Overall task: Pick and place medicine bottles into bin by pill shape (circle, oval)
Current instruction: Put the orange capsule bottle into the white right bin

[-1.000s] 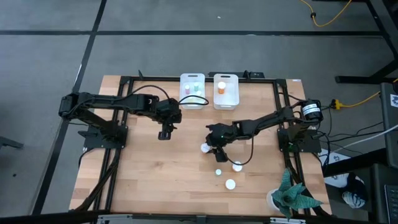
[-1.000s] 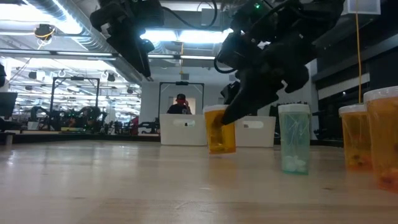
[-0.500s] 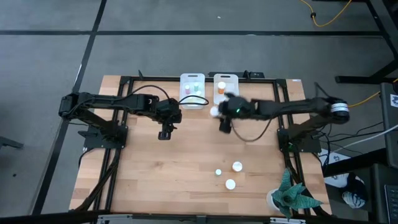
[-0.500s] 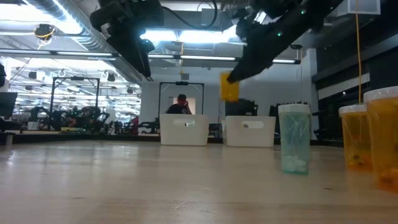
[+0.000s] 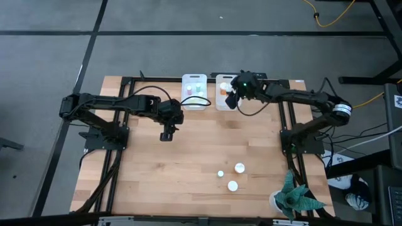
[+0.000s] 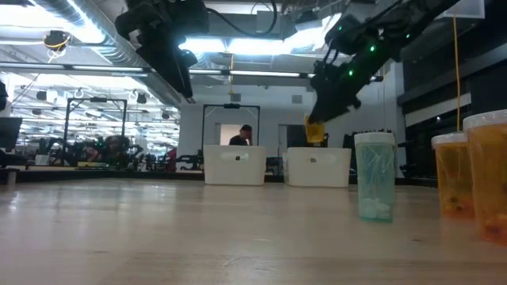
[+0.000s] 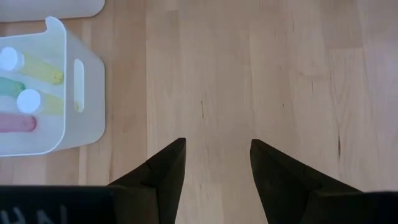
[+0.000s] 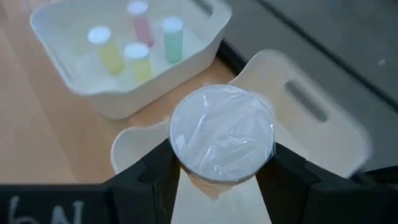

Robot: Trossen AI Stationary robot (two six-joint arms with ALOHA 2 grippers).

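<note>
Right pincer (image 8: 221, 165) pinching an orange-bodied bottle (image 8: 222, 132) w/ white cap, fingers (image 8: 155, 174) pressed on both sides of the body. It hangs in the air right over the right bin (image 5: 228, 92), at the tabletop's (image 5: 188, 163) far edge. Step in hand, I'd judge: the drop-off; carry looks done, release not yet.

Next move calls for: lower a bit so the bottle clears the bin rim, spread the fingers, lift straight out w/o clipping the wall. Can't read pill shape from here, so can't say if this bin is the correct one.

Left pincer (image 7: 214, 171) spread, holding nothing, waiting above bare wood just beside the left bin (image 7: 87, 93).

Near side of the tabletop: three bottles (image 5: 233, 177) left to sort, standing close together. Farther off: left bin has several small pastel bottles (image 8: 137, 43) lying in it. Room beyond: a person (image 6: 242, 136) behind the bins.
</note>
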